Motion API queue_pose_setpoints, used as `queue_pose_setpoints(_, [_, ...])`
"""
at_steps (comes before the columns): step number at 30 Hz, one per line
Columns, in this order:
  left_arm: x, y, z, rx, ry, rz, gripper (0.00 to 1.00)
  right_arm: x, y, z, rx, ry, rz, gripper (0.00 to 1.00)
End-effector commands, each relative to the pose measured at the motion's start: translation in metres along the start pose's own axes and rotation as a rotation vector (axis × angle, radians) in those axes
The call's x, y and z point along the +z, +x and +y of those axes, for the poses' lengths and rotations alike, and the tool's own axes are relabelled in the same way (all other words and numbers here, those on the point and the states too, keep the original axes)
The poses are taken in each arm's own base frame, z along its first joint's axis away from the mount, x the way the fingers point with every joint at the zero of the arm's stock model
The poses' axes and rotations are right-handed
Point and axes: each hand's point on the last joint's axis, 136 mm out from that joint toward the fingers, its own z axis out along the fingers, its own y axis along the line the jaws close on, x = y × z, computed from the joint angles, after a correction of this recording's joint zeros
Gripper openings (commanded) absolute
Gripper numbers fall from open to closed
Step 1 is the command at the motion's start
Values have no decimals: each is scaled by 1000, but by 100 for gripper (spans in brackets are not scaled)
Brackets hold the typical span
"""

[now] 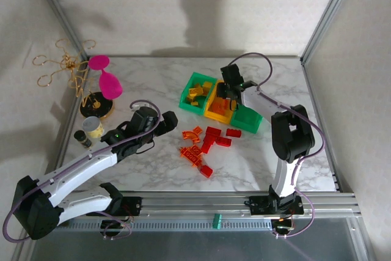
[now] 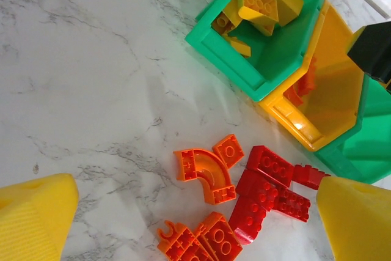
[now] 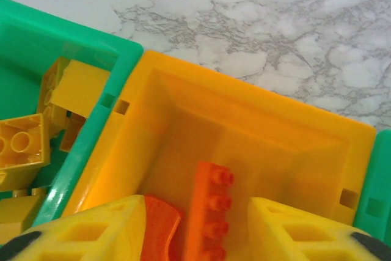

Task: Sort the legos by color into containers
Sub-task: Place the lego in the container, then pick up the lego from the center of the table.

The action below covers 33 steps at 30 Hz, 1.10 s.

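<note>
With the fingers of the right end effector (image 3: 198,212) parted over the yellow-orange bin (image 3: 244,108) and an orange brick (image 3: 211,194) stood on end between them, tbh the brick could easily be snagged and dragged back out if the arm's lifted crooked.

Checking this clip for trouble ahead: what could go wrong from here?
1. The orange brick stands on end between the fingers of the right gripper inside the yellow-orange bin; lifting away could drag it out.
2. Below the wide-open left gripper, orange legos and red legos lie touching, so one grasp might catch both colours.
</note>
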Motion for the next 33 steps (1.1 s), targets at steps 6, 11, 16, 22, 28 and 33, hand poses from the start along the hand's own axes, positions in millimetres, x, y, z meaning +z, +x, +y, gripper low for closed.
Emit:
queue_pose_setpoints(6, [-9,-12,-9,8,19,-41,100,-50,-12,24,-30,-83,-70,55])
queue_pose_setpoints(11, [-17,-11,10,-19,-26,-68,100,-80,15,60,-122,-170,-54,62])
queue_pose_setpoints(16, [-29,-6,33,-50,-74,-86,100,-99,65,96,-231,-300,56,68])
queue_pose_setpoints(22, [-40,-1,56,-84,-120,-104,100,-108,139,132,-397,-359,180,73])
queue_pose_setpoints(28, [-41,4,70,-124,-148,-121,100,-85,166,144,-426,-328,234,80])
queue_pose_setpoints(33, [-41,5,75,-138,-157,-125,100,-66,175,137,-428,-238,266,82])
